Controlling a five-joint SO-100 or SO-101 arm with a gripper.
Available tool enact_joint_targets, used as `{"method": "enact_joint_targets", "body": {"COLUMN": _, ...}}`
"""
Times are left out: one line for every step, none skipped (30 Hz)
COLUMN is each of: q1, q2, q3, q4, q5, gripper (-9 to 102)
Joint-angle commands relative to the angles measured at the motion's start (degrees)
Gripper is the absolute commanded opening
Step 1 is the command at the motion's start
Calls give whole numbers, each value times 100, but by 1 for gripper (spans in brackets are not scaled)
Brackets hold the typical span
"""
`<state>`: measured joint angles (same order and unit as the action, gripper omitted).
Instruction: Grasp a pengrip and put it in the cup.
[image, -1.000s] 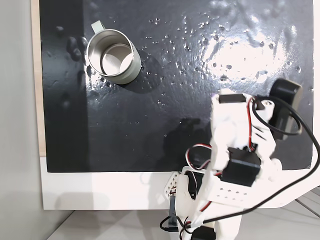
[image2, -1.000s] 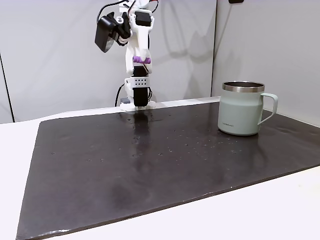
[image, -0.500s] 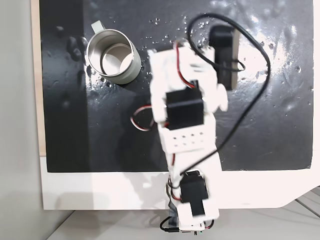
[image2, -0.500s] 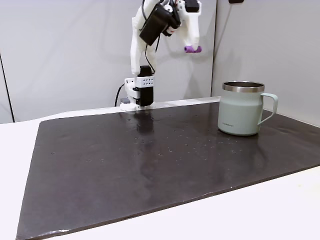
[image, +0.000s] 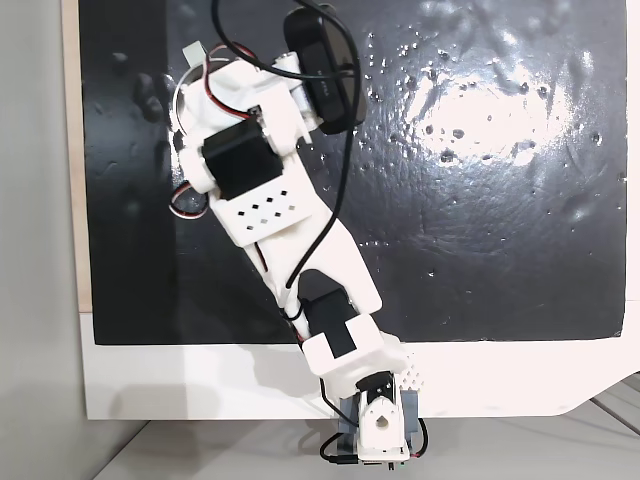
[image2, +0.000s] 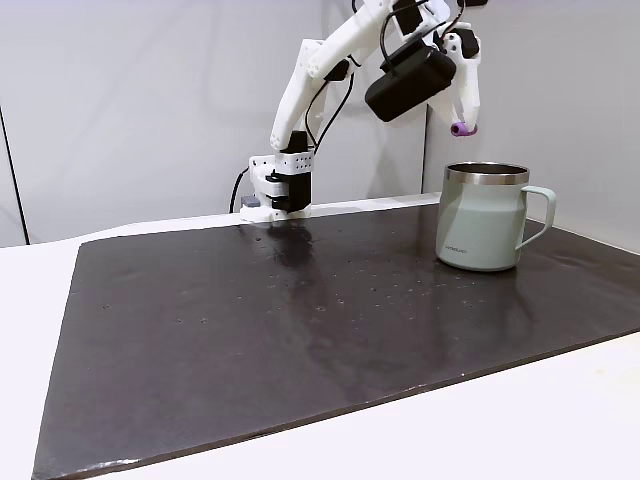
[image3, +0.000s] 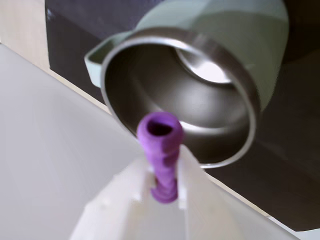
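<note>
The end effector (image3: 164, 172) is pinching the purple pengrip (image3: 161, 150) by its lower half, hollow end poking out front. The cup (image2: 485, 228) sits just below it, mouth open, so letting go should probably drop it in.

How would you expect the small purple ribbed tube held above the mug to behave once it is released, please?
The small purple ribbed tube looks like soft rubber, so it probably flexes and grips rather than slips between the end effector fingers. Being hollow and tiny beside the pale green steel-rimmed mug, it is likely very light. Its round body may bounce or roll after landing.
</note>
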<state>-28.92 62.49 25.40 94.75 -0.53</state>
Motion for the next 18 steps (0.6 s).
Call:
{"method": "enact_joint_targets", "body": {"q1": -246, "q2": -79, "q3": -466, "q4": -185, "q5": -18, "gripper": 0}}
{"method": "enact_joint_targets", "body": {"q1": -290, "q2": -123, "q3": -492, "q4": -193, "q5": -26, "gripper": 0}}
{"method": "enact_joint_targets", "body": {"q1": -334, "q2": -176, "q3": -527, "q4": -202, "q5": -26, "gripper": 0}}
{"method": "enact_joint_targets", "body": {"q1": -369, "q2": -220, "q3": -589, "q4": -202, "q5": -26, "gripper": 0}}
{"method": "enact_joint_targets", "body": {"q1": -404, "q2": -246, "q3": -633, "q4": -202, "q5": -35, "gripper": 0}}
{"method": "enact_joint_targets", "body": {"q1": -422, "q2": -264, "q3": -659, "q4": -202, "q5": -44, "gripper": 0}}
{"method": "enact_joint_targets", "body": {"q1": -439, "q2": -272, "q3": -659, "q4": -202, "q5": -53, "gripper": 0}}
{"method": "enact_joint_targets", "body": {"q1": -457, "q2": -272, "q3": -659, "q4": -202, "q5": -53, "gripper": 0}}
{"method": "enact_joint_targets", "body": {"q1": -457, "q2": -272, "q3": -659, "q4": -202, "q5": -53, "gripper": 0}}
{"method": "enact_joint_targets", "body": {"q1": -457, "q2": -272, "q3": -659, "q4": -193, "q5": -53, "gripper": 0}}
{"method": "enact_joint_targets", "body": {"q1": -448, "q2": -264, "q3": -659, "q4": -176, "q5": -53, "gripper": 4}}
{"method": "enact_joint_targets", "body": {"q1": -422, "q2": -255, "q3": -659, "q4": -149, "q5": -53, "gripper": 12}}
{"method": "enact_joint_targets", "body": {"q1": -404, "q2": -237, "q3": -668, "q4": -114, "q5": -53, "gripper": 20}}
{"method": "enact_joint_targets", "body": {"q1": -387, "q2": -237, "q3": -694, "q4": -79, "q5": -53, "gripper": 27}}
{"method": "enact_joint_targets", "body": {"q1": -369, "q2": -229, "q3": -729, "q4": -53, "q5": -53, "gripper": 32}}
{"method": "enact_joint_targets", "body": {"q1": -360, "q2": -220, "q3": -738, "q4": -35, "q5": -53, "gripper": 36}}
{"method": "enact_joint_targets", "body": {"q1": -352, "q2": -202, "q3": -738, "q4": -26, "q5": -53, "gripper": 36}}
{"method": "enact_joint_targets", "body": {"q1": -343, "q2": -185, "q3": -738, "q4": -18, "q5": -53, "gripper": 36}}
